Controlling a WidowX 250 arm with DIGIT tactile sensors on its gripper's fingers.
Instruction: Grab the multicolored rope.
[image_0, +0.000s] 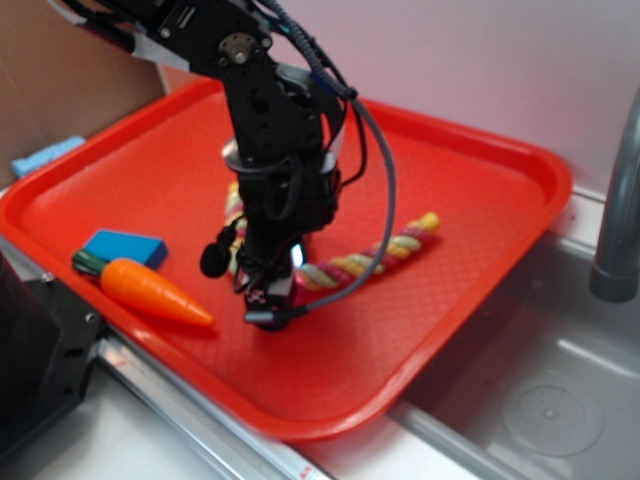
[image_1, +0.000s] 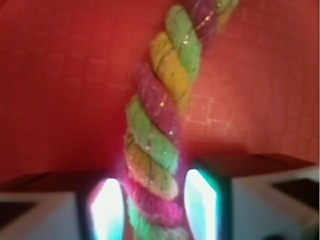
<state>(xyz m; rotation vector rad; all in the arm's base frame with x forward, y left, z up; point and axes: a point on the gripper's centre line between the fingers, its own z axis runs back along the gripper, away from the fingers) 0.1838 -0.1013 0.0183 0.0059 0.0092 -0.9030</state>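
Note:
The multicolored rope (image_0: 385, 255), twisted yellow, pink and pale green strands, lies limp on the red tray (image_0: 450, 170), running from under the arm out to the right. My gripper (image_0: 270, 300) is lowered onto the tray over the rope's middle. In the wrist view the rope (image_1: 160, 115) runs up the frame and passes between my two fingers. My gripper (image_1: 154, 207) straddles it with a pad close on each side. The rope does not look squeezed. Its left part is partly hidden behind the arm in the exterior view.
An orange toy carrot (image_0: 150, 290) with a green top and a blue block (image_0: 125, 245) lie on the tray left of the gripper. A metal sink (image_0: 540, 400) and a grey faucet (image_0: 615, 230) are at the right. A blue sponge (image_0: 45, 155) lies at the far left.

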